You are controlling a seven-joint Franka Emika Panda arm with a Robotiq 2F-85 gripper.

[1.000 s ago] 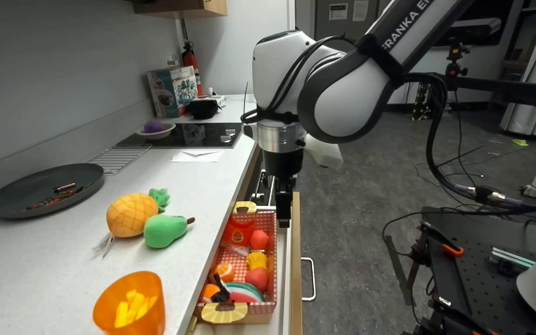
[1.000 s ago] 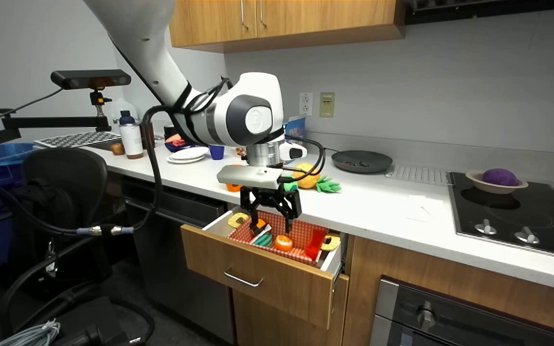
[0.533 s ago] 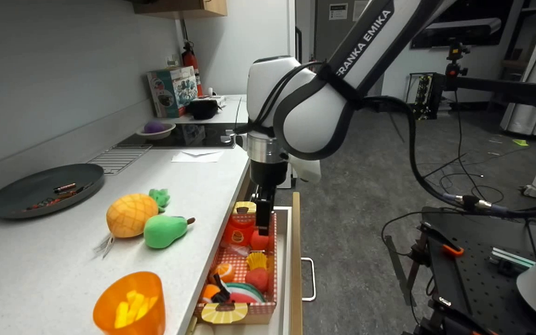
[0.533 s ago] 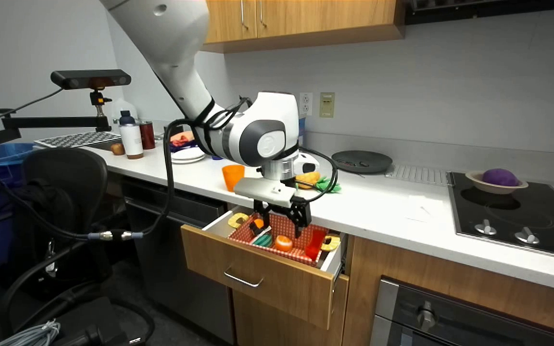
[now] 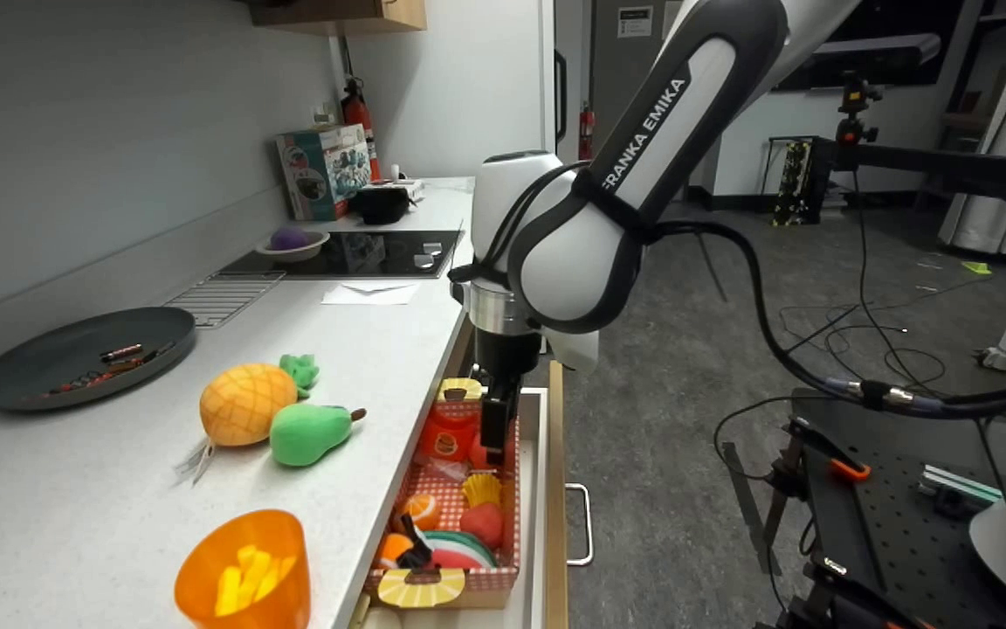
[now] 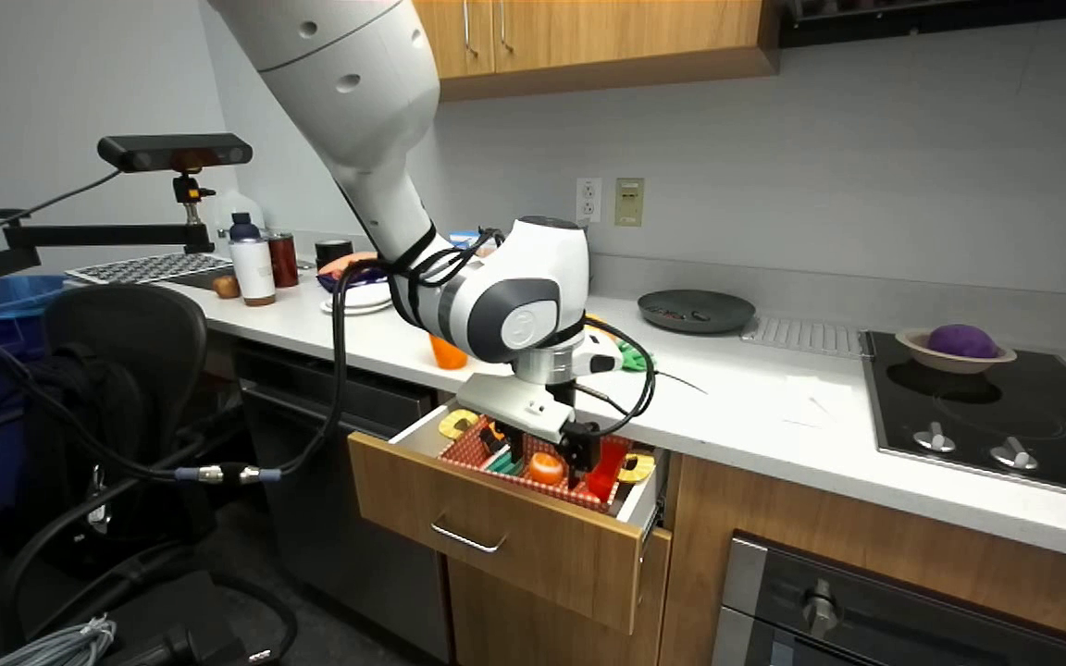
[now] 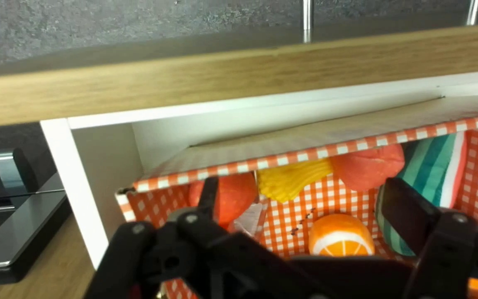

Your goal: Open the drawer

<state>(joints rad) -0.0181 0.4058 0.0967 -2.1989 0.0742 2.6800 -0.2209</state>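
Wood-fronted drawer (image 6: 542,546) sits pulled out below the white countertop (image 6: 727,398), red-checkered box (image 7: 322,151) of toy food (image 7: 367,168) inside. I've got the Panda arm (image 5: 568,275) slanting down, bent so the Robotiq gripper (image 7: 303,193) points down over that box, fingers (image 7: 413,211) spread wide, released; a toy orange (image 7: 340,232) shows between them in the wrist view. Silver bar handle (image 6: 468,539): well apart.

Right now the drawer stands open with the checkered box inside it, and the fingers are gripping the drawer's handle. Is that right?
Only the grip is wrong: both exterior views show the fingers apart from the handle, and the wrist view shows them spread. The drawer does stand open, with the checkered box inside it.
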